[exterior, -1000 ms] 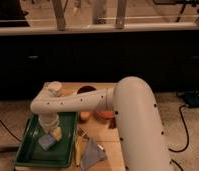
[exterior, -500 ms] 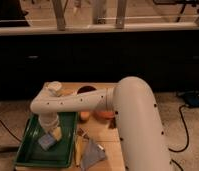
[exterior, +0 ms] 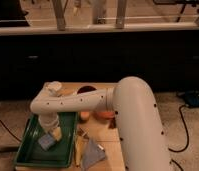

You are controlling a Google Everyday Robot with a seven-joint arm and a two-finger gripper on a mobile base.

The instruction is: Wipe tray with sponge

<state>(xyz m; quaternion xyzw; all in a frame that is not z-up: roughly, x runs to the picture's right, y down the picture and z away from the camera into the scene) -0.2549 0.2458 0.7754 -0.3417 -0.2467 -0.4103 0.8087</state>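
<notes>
Far left, on the wooden counter (exterior: 100,132): the tray (exterior: 27,150), dark green, raised rim, rounded corners, lying flat and reaching down toward the lower edge of view. Inside the tray, near its middle: the sponge (exterior: 47,141), small blue-grey block with a pale yellow part at its upper right, resting on the tray floor. Directly above the sponge, pointing down into the tray: the gripper (exterior: 51,131), at the end of a white wrist; the jaws are nearly shut; cannot tell whether they hold the sponge. Further right, just outside the tray's right rim: a blue-grey pointed cloth (exterior: 93,152) on the counter. Behind it, partly hidden by the arm: a reddish-brown bowl (exterior: 86,91). Right of centre: the thick white arm (exterior: 138,125), filling the foreground.
</notes>
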